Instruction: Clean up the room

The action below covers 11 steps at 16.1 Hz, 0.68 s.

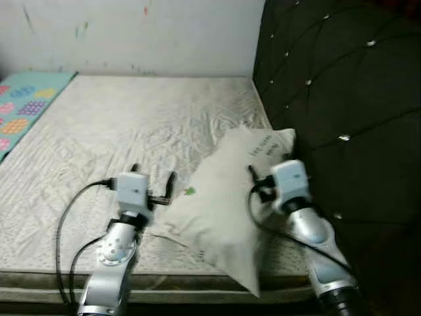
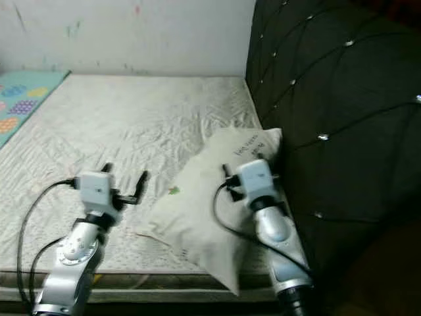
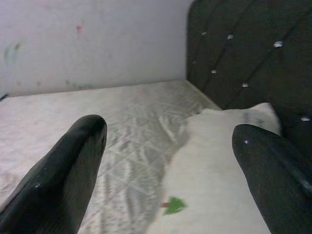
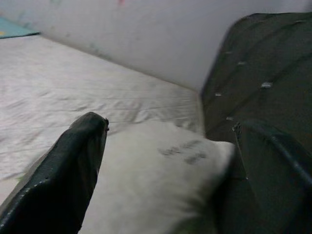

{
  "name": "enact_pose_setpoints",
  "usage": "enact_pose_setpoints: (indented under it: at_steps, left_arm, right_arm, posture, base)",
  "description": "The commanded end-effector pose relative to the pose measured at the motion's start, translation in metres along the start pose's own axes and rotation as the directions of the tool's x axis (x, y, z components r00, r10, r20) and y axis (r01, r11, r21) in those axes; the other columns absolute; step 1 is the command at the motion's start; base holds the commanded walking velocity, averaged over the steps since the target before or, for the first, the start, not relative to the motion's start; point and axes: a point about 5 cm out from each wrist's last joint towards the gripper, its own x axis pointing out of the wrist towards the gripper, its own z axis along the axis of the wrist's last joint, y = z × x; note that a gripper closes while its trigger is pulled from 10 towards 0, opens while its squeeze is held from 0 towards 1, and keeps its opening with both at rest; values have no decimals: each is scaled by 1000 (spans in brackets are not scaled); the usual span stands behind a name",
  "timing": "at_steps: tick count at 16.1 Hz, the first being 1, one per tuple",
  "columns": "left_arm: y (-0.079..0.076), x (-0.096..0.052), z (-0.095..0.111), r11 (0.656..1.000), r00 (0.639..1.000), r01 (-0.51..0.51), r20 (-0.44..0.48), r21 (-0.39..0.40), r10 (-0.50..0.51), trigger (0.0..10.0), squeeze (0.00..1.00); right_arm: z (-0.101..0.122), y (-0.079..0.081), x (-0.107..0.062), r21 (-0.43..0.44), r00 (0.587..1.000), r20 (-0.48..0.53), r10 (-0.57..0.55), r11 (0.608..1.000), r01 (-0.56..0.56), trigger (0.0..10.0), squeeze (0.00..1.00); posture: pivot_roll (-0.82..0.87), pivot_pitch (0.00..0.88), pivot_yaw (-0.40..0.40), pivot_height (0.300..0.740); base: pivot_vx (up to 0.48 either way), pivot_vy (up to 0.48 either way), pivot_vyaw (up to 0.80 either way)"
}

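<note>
Your left gripper [image 1: 152, 180] hovers over the bed [image 1: 118, 131], its jaws standing apart with nothing between them. In the left wrist view the two black fingers [image 3: 58, 175] frame the scene: the quilted mattress lies ahead of one, and the white pillow [image 1: 227, 197] sits ahead and toward the other finger, apart from both. A small green mark [image 3: 174, 205] on the pillow lies between the jaws' line of sight, closer to the pillow-side finger.

Your right gripper [image 4: 165, 170] is over the pillow itself, jaws also apart and holding nothing. From its wrist view, the pillow's far end with dark printed lettering [image 4: 186, 150] lies straight ahead between the fingers, and that end rests against the dark tufted headboard [image 1: 342, 99], which rises just beyond the outer finger. Whether the fingers touch the pillow cover you cannot tell from these views.

The pillow lies tilted across the mattress corner, one end at the headboard and the other reaching the bed's near edge, between your two grippers. Beyond the jaws stands a pale wall [image 1: 131, 33], and well off past the left gripper a colourful patterned mat [image 1: 23, 105] borders the bed's far side.
</note>
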Motion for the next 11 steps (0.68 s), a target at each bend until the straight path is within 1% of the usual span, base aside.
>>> enact_pose_setpoints:
  at_steps: [1, 3, 5, 8, 10, 11]
  left_arm:
    - [9, 0, 3, 1000, 1000, -17, 10, 21, 16, 10000, 0]
    - [12, 0, 4, 999, 999, -41, 21, 27, 40, 10000, 0]
    - [21, -4, 5, 994, 994, -104, 34, 35, 103, 10000, 0]
    - [31, -12, 3, 990, 990, -143, 18, 13, 143, 10000, 0]
    - [38, -18, 1, 988, 988, -152, -2, -24, 152, 10000, 0]
    - [38, -19, 2, 988, 988, -154, -1, -29, 154, 10000, 0]
  right_arm:
    - [7, 6, 4, 7, 1000, 25, 16, 1000, -16, 10000, 0]
    - [7, 6, 3, 8, 1000, 26, 12, 1000, -12, 10000, 0]
    - [9, 1, 0, 21, 999, 48, -5, 1000, 4, 10000, 0]
    - [17, -6, -5, 56, 996, 87, -30, 998, 25, 10000, 0]
    - [17, -7, -6, 48, 996, 88, -26, 999, 21, 10000, 0]
    - [16, -7, -6, 46, 996, 85, -23, 999, 19, 10000, 0]
  posture:
    - [-90, 0, -1, 740]
    - [-91, 0, 1, 740]
    - [-91, 0, 1, 740]
    - [-86, 0, -1, 740]
    - [-81, 0, -8, 740]
    - [-81, 0, -8, 740]
  base:
    - [0, 0, 0]
    - [0, 0, 0]
    - [0, 0, 0]
    - [0, 0, 0]
    - [0, 0, 0]
    - [0, 0, 0]
